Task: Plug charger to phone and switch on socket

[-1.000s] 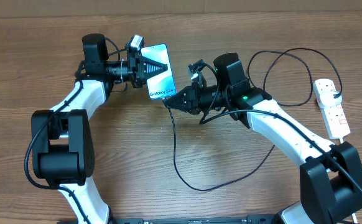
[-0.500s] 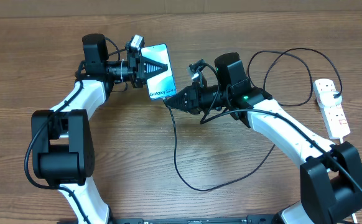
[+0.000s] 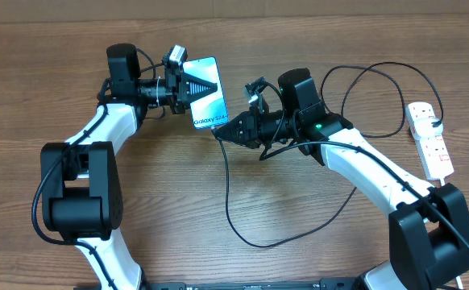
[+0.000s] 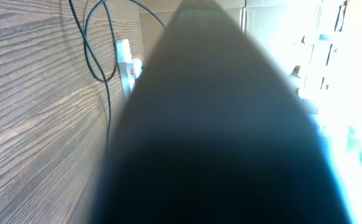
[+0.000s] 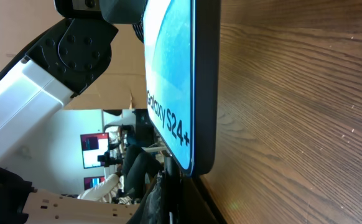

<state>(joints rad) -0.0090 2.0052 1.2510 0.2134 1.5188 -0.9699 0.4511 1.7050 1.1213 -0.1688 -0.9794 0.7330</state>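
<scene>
White socket (image 3: 431, 141): overhead, not right wrist.

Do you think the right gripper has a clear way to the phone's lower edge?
Probably yes: the right gripper, holding the charger, sits at the lower edge of the phone, with nothing visible between them.

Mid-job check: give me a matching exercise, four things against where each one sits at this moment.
Things:
1. phone
2. charger
3. socket
4. right tool

Places:
A. far right of the table
B. clamped in the left tool
C. at the phone's lower edge
D. looping over the middle of the table

Pairs: 1-B, 2-D, 3-A, 4-C
</scene>
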